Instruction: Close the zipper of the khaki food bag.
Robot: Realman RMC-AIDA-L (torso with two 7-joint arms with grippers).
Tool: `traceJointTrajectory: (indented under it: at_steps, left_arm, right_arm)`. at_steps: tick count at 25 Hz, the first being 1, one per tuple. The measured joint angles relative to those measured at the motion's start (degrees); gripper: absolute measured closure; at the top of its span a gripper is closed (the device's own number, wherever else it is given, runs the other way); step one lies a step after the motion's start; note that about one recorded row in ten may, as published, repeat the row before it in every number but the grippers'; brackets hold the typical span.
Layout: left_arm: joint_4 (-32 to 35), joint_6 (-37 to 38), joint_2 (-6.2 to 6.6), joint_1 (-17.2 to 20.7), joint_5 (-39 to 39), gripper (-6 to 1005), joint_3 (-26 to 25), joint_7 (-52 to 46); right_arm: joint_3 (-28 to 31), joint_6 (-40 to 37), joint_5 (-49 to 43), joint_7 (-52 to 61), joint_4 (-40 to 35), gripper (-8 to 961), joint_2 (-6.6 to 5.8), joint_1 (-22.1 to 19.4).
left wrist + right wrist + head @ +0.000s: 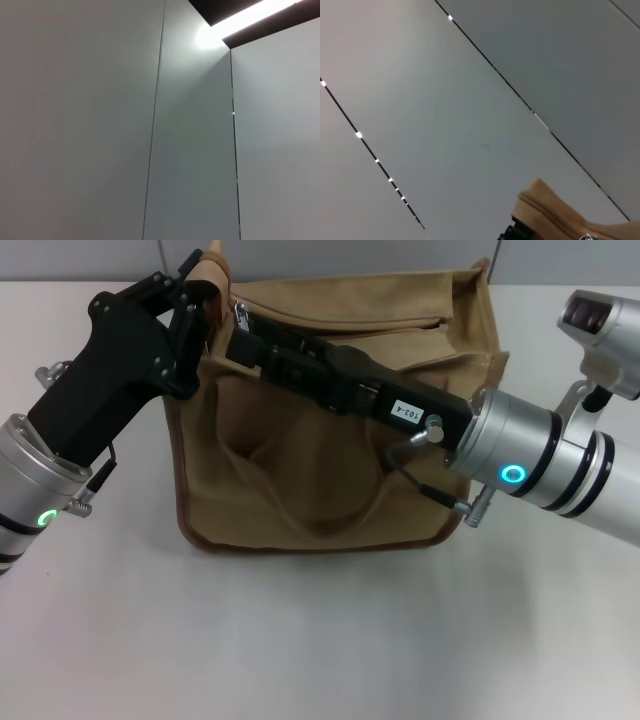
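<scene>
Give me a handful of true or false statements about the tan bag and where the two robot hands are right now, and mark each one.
1. The khaki food bag sits on a white table. True.
2. The left hand is at the bag's top corner on the robot's left. True.
3. The right hand hangs off to the side, clear of the bag. False: its arm reaches across the bag's top, ending near the silver slider of the zipper.
4. The bag lies flat with its handles spread out on the table. False: it stands boxy, with a handle loop hanging down its front.
5. The left wrist view shows only wall panels. True.
</scene>
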Motion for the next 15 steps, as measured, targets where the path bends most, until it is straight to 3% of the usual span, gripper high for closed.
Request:
traceJointTrajectory:
  at_steps: [11,15]
  left_arm:
    - [-0.58,-0.02,-0.07,-0.35,0.1,963,0.57,-0.16]
    - [-0.58,-0.02,-0.09,-0.25,0.1,963,0.58,-0.04]
  right_arm:
    - [0.53,2.15,-0.57,-0.77,0.77,198,0.01,0.51]
    - [0.57,2.25,-0.37,-0.77,0.55,242,0.01,0.09]
